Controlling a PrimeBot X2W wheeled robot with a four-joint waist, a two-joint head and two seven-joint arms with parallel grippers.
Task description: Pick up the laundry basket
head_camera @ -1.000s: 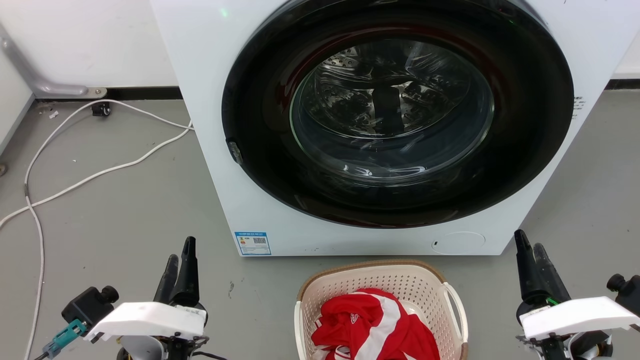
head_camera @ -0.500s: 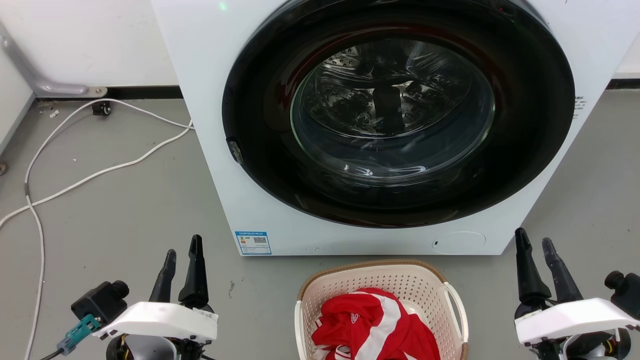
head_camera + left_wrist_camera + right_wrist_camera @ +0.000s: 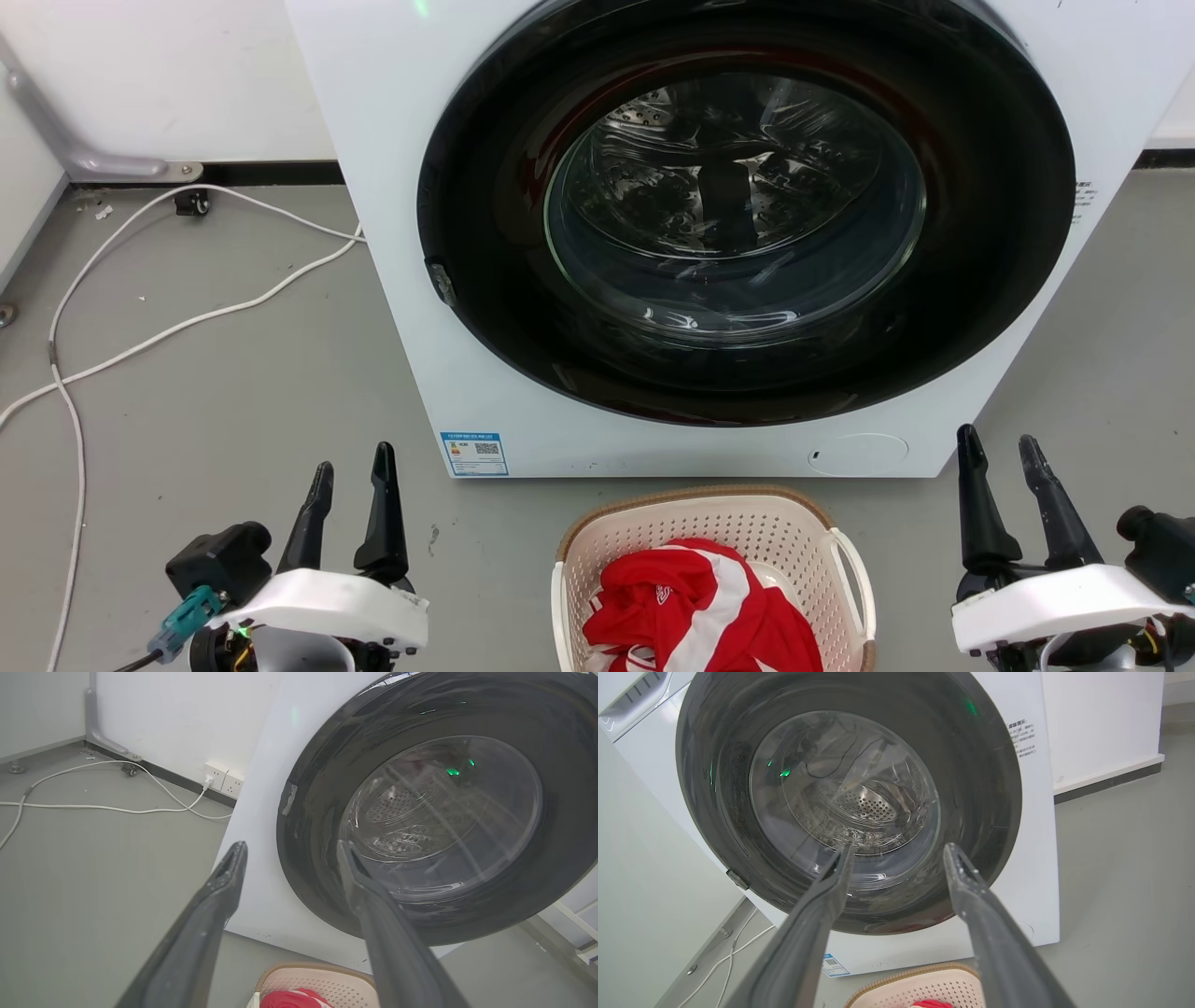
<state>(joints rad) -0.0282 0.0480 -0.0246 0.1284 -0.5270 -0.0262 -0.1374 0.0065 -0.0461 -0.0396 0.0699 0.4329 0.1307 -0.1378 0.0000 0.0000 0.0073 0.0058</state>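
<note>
Approach step: the laundry basket (image 3: 695, 495) sits on the floor (image 3: 233, 373) just in front of the washing machine (image 3: 392, 233), between our left hand (image 3: 353, 459) and right hand (image 3: 997, 437), both spread and empty. Next, we reckon, they must lower to its loop handles (image 3: 857, 571)

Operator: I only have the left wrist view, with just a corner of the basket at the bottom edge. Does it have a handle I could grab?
Observer: Yes. The head view shows a white loop handle on the right side of the basket.
Operator: Where's the other arm?
Observer: The right pincer is open, to the right of the basket and not touching it.
Operator: Is mine lined up with the left side?
Observer: Not yet. The left pincer stands off to the basket's left, with bare floor between them.
</note>
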